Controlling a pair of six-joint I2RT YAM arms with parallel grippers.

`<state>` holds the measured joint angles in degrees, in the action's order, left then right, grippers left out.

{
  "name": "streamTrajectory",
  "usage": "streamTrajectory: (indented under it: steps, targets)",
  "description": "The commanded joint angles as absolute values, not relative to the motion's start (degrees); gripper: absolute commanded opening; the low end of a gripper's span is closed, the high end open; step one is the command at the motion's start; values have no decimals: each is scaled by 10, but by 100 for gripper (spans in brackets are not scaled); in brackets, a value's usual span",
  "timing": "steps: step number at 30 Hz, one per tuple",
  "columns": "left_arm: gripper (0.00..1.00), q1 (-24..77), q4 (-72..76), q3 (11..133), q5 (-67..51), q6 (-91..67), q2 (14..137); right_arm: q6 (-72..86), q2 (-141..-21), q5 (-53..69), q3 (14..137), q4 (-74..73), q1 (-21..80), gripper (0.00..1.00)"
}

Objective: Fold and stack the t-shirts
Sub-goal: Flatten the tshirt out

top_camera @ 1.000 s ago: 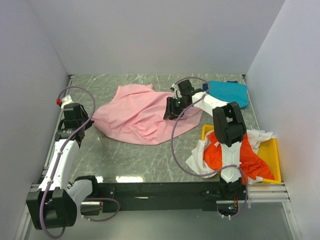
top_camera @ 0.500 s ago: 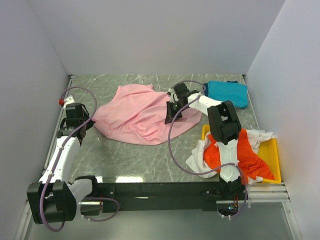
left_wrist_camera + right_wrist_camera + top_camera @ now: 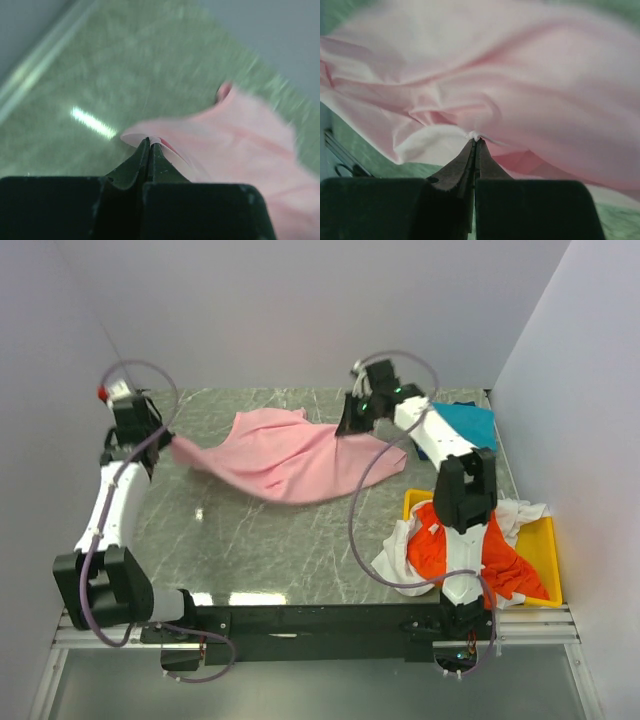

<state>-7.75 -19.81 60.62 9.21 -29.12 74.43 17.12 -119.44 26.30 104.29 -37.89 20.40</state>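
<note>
Two edges of the pink t-shirt (image 3: pixel 285 455) are pinched, one by the left gripper (image 3: pixel 149 144), one by the right gripper (image 3: pixel 475 141), jaws pressed together on cloth.

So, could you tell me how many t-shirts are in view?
5: the pink t-shirt across the middle, the teal t-shirt far right, a dark blue t-shirt showing under it, the orange-red t-shirt and white t-shirt piled in the yellow tray; others may hide beneath.

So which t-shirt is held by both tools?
The light pink t-shirt, pinched by left tool and right tool; the teal one lies apart, orange-red one and white one on the tray.
</note>
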Motion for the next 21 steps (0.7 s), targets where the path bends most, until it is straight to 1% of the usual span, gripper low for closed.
streamTrajectory:
  steps: [1,2,4,5,8,10,12,13,16,17,18,19,20,21]
  targets:
    - [0,-110,-159,756,116,-287,776,185,-1086,248,1148,-385,169,0]
    - [0,-126,-159,818,115,-293,787,189,-1076,247,1162,-382,164,0]
    - [0,-140,-157,872,114,-308,806,199,-1044,245,1192,-364,154,0]
    - [0,-148,-155,917,113,-318,810,200,-1033,243,1198,-354,148,0]
    - [0,-153,-129,967,96,-323,805,193,-978,236,1204,-315,143,0]
    - [0,-153,-109,970,96,-323,777,175,-925,228,1184,-274,143,0]
    - [0,-153,-74,951,103,-321,734,158,-882,216,1136,-237,143,0]
    - [0,-153,-62,939,117,-318,715,153,-835,211,1114,-197,144,0]
    - [0,-153,16,853,122,-307,629,140,-740,190,1011,-125,143,0]
    - [0,-153,31,795,119,-305,605,141,-718,185,983,-115,144,0]
    - [0,-153,39,763,116,-306,558,146,-686,179,925,-108,144,0]
    - [0,-150,45,732,113,-312,536,151,-671,168,892,-109,144,0]
    - [0,-137,42,667,126,-312,515,161,-658,158,860,-119,144,0]
    - [0,-132,33,636,132,-315,480,186,-650,151,798,-132,144,0]
